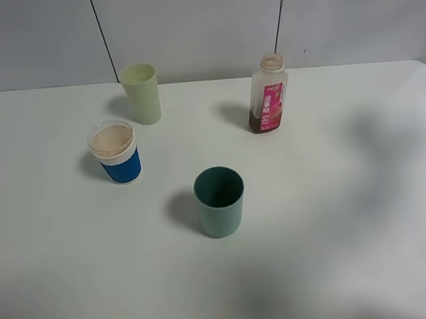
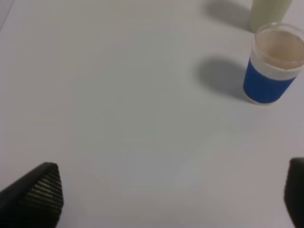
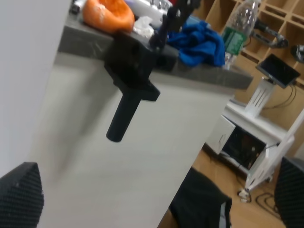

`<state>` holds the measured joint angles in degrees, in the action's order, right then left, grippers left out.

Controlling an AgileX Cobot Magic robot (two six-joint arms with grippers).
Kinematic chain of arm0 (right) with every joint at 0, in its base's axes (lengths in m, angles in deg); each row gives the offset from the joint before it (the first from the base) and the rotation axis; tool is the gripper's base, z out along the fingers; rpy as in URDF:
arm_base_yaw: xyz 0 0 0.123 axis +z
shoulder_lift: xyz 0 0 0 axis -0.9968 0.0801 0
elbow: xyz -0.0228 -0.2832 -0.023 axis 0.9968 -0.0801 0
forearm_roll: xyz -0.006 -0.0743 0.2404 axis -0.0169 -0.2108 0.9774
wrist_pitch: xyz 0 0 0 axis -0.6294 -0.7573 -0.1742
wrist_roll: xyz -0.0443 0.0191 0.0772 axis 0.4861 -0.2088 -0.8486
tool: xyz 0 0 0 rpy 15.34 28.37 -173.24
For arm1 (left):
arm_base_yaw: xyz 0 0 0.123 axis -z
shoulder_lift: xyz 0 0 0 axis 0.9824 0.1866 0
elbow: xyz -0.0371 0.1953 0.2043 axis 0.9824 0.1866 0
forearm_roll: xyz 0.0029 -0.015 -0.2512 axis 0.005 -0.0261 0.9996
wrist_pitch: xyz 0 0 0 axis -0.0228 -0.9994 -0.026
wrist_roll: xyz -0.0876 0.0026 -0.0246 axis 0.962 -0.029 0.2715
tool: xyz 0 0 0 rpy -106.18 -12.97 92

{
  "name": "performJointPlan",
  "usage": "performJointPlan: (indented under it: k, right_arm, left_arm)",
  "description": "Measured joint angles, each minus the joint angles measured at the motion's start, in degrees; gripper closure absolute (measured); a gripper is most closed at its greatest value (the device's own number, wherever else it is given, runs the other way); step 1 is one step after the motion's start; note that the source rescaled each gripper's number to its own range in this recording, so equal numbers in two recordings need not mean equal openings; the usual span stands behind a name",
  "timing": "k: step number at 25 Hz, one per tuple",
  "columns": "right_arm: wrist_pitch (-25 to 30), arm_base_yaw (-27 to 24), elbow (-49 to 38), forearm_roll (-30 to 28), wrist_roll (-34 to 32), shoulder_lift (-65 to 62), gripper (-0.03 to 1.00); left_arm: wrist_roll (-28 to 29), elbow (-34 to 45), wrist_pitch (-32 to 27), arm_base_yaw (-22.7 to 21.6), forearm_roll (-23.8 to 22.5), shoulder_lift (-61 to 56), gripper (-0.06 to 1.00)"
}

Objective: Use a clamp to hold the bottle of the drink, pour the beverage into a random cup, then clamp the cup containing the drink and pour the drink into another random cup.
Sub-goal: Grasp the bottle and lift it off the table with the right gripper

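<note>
The bottle [image 1: 268,94] stands upright and capless toward the far side of the white table [image 1: 371,235], with the beverage [image 1: 264,122] a shallow dark brown layer at its base below the pink label. Taking the bottle as the dial's centre in the high view, the teal cup [image 1: 220,201] stands upright at about 7 o'clock, well apart from it and nearer the camera. The blue cup [image 1: 116,153] with its white rim stands at about 8 o'clock, farther out. The pale yellow-green tumbler [image 1: 141,93] is at about 9 o'clock, just behind the blue cup. None of the four touch.

The left gripper [image 2: 166,199] hangs over bare table with its jaws spread wide and nothing between the ribbed black fingertips [image 2: 40,192]; the blue cup lies ahead of it. The right gripper [image 3: 154,194] is likewise spread wide and holds nothing. It faces past the table edge toward a blurred room, where what may be a black mount [image 3: 130,78] and a blue cloth [image 3: 199,40] show.
</note>
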<state>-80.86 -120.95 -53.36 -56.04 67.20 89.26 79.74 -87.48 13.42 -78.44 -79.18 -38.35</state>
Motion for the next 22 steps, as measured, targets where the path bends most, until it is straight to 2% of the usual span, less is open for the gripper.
performJointPlan:
  k: [2, 8, 12, 18, 22]
  right_arm:
    - [-2.06, 0.45, 0.3, 0.22, -0.88, 3.03, -0.03]
    - [-3.0, 4.07, 4.7, -0.25, -2.02, 10.51, -0.03]
    - [-1.08, 6.7, 8.33, -1.09, -2.02, 14.39, -0.03]
    - [3.57, 11.44, 14.79, -5.31, -2.47, 20.93, -0.03]
    - [6.13, 15.6, 19.13, -6.45, -3.53, 25.95, 0.01]
  left_arm:
    - [0.0, 0.0, 0.0, 0.0, 0.0, 0.0, 0.17]
    - [0.0, 0.0, 0.0, 0.0, 0.0, 0.0, 0.17]
    - [0.0, 0.0, 0.0, 0.0, 0.0, 0.0, 0.17]
    - [0.0, 0.0, 0.0, 0.0, 0.0, 0.0, 0.17]
    - [0.0, 0.0, 0.0, 0.0, 0.0, 0.0, 0.17]
